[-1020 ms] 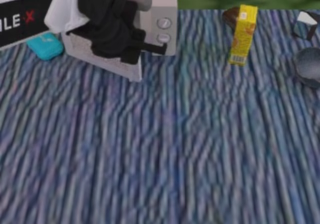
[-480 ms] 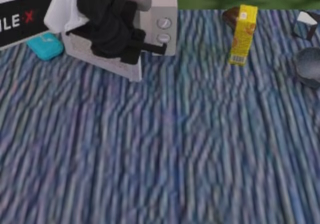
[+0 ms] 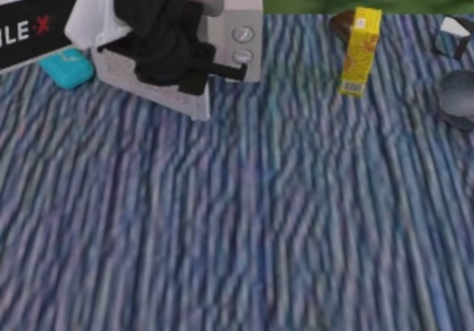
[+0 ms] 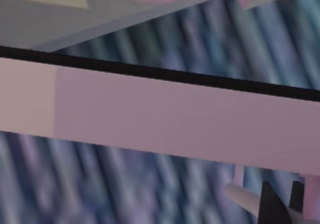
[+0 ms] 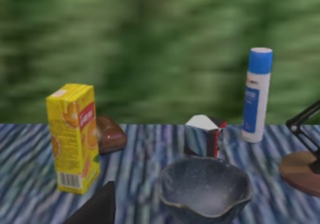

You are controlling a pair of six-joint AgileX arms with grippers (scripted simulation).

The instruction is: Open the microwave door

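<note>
The microwave (image 3: 238, 9) stands at the table's back left, its two silver knobs (image 3: 242, 44) facing forward. The microwave door (image 3: 148, 94) is swung partly out, hinged at the left, with its free white edge (image 3: 201, 109) toward the table's middle. My left arm lies over the oven. My left gripper (image 3: 200, 75) is at the door's free end. In the left wrist view the door's edge (image 4: 175, 116) crosses as a pale band. There my left gripper (image 4: 285, 206) is shut round the pale handle bar (image 4: 240, 196). Of my right gripper only one dark finger (image 5: 97, 209) shows.
A teal block (image 3: 67, 68) lies left of the microwave, below a black-and-white sign (image 3: 29, 27). At the back right are a yellow juice carton (image 3: 361, 49), a brown lump (image 3: 342, 24), a small box (image 3: 452, 35) and a dark bowl (image 3: 455, 98). A blue-capped bottle (image 5: 257, 96) and a lamp base (image 5: 300, 169) stand farther off.
My left arm has shifted very slightly over the microwave. The door stands at almost the same angle as before.
</note>
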